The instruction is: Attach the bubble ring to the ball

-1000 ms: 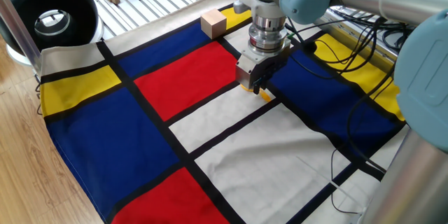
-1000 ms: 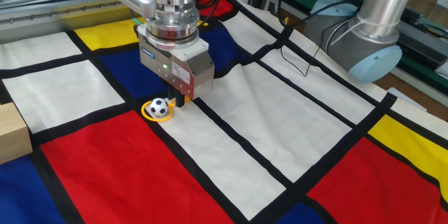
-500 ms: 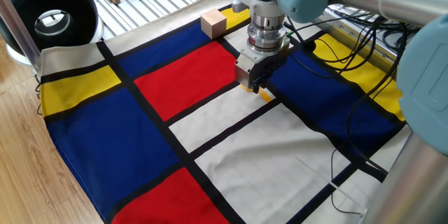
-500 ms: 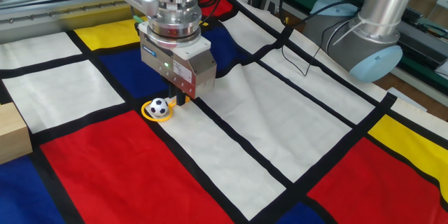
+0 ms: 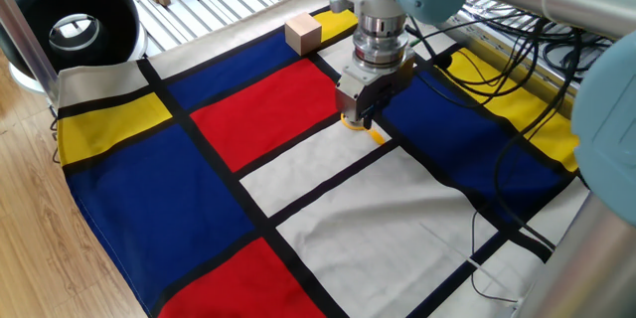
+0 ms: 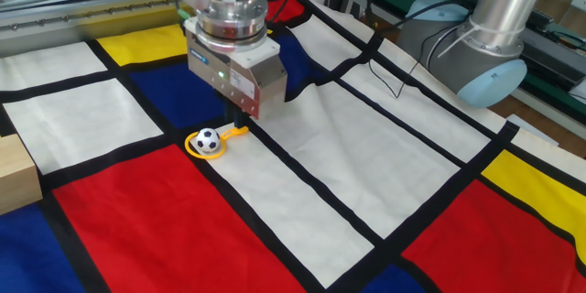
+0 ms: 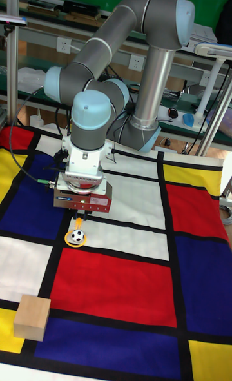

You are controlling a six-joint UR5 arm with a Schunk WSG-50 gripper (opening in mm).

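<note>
Since a second ago my end effector (image 6: 240, 115) has risen off the cloth, and the orange handle it covered before is now exposed; the ball and ring lie where they did.

From one fixed view, I see the end effector (image 5: 360, 116) from behind, hanging over the seam between red and blue panels. Its body hides the ball entirely; only a sliver of the bubble ring (image 5: 375, 135) peeks out yellow-orange beneath it. The tan cube (image 5: 302, 33) sits well apart near the far edge of the checkered cloth (image 5: 179, 199), and a black ring-shaped unit (image 5: 70, 20) stands off the cloth at the upper left. The arm's big grey joint is cut off at the right edge.

From the other fixed view, I get the clear look: the ball (image 6: 208, 140) lies inside the hoop of the bubble ring (image 6: 225, 137), on the corner of a white panel near the red panel, with the handle pointing toward the end effector. The fingers hang just above the handle, holding nothing; they are dark and short, and I cannot tell how far apart they stand. The cube (image 6: 16, 176) is cropped at the left edge. Part of my own arm stands at the right.

From the tall fixed view, the end effector (image 7: 81, 214) sits above the ball (image 7: 77, 236) in its ring (image 7: 68, 239), fingers mostly hidden under the housing. The cube (image 7: 33, 316) shows whole here.
</note>
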